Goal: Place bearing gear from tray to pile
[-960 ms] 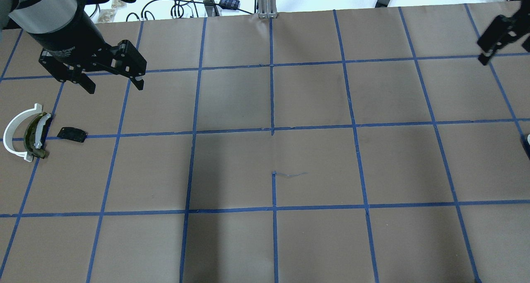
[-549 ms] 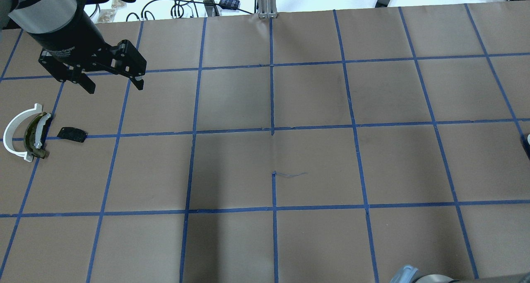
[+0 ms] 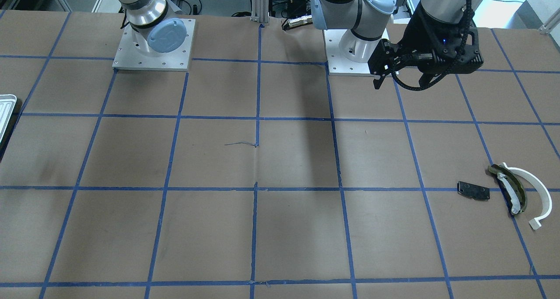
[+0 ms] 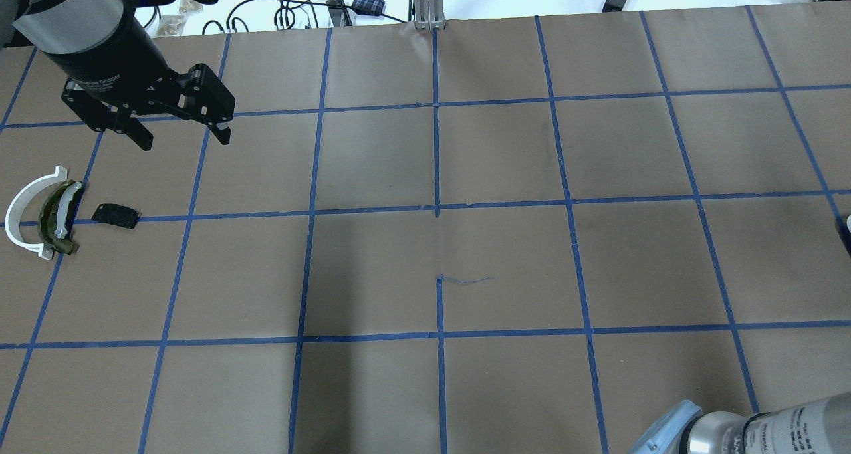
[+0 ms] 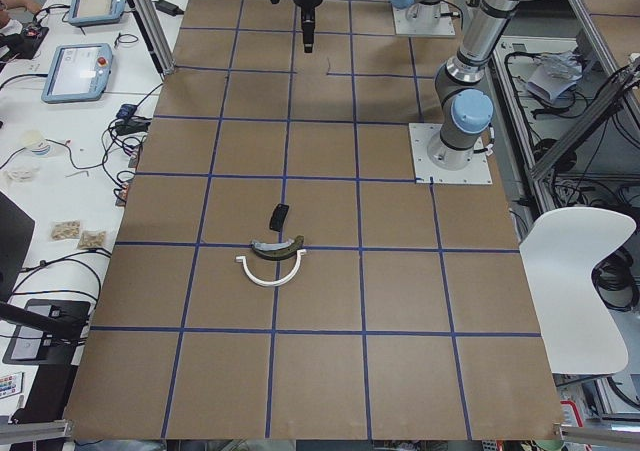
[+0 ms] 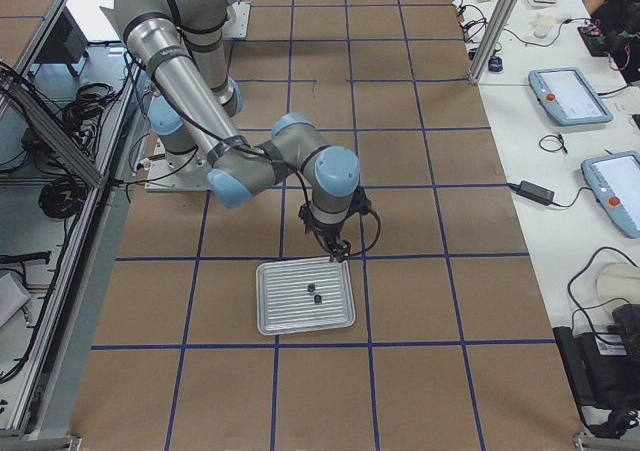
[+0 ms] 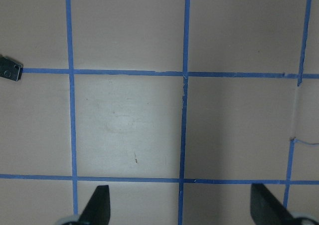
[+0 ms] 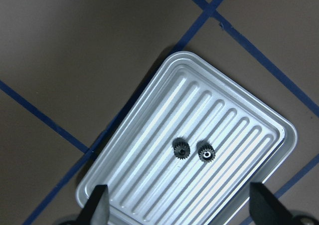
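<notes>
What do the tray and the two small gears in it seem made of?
The tray looks like bare sheet metal, probably aluminium: silvery, bright glare along pressed ribs. The gears look like dark metal, perhaps blackened steel: near-black teeth, dull sheen; dark plastic cannot be ruled out.

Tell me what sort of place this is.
Probably a robotics lab workcell: two UR5e arms bolted to a table gridded in blue tape, with teach pendants on the side bench.
</notes>
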